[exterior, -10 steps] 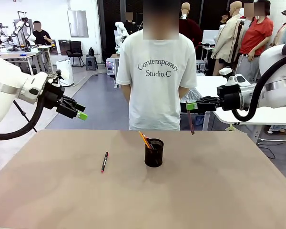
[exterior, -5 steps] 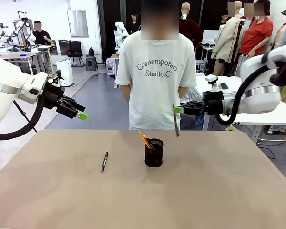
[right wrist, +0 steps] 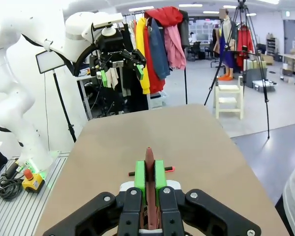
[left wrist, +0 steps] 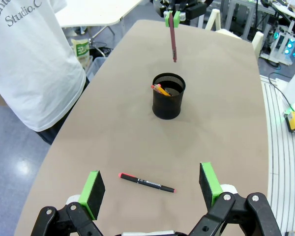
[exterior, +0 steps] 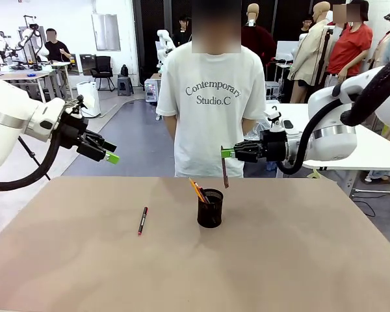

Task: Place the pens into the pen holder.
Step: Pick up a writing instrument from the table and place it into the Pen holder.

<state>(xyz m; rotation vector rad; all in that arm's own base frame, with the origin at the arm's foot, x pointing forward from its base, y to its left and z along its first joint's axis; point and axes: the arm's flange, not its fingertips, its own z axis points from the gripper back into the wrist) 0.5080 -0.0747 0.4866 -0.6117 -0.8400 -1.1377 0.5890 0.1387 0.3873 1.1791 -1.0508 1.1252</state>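
Biggest worry here, I think, is the drop. The right gripper [exterior: 229, 153] is pinched shut on just the top end of the pinkish-brown pen [exterior: 225, 174], so the pen dangles nearly straight down with a lot of free length below the pads. With a hold that far up, any wobble could put the tip on the rim of the pen holder [exterior: 210, 208] instead of inside it. That cup looks light (wire mesh, nothing pinning it down), so a nudge could slide it or knock it over. The orange-yellow pencil [exterior: 196, 189] already leans inside toward the cup's left rim, and the incoming pen could clip it too. Letting go too high could bounce the pen back out.

As for where things sit: the pen's lower tip hangs above the holder and a bit to its right and far side, not over the opening yet as far as I can judge. The left wrist view agrees, showing the tip beyond the cup's far rim.

The left gripper [exterior: 109, 151] hovers with its jaws spread and nothing in them, high over the left part of the table. The black pen with red ends [exterior: 142, 221] lies flat on the table left of the holder, well apart from that gripper.
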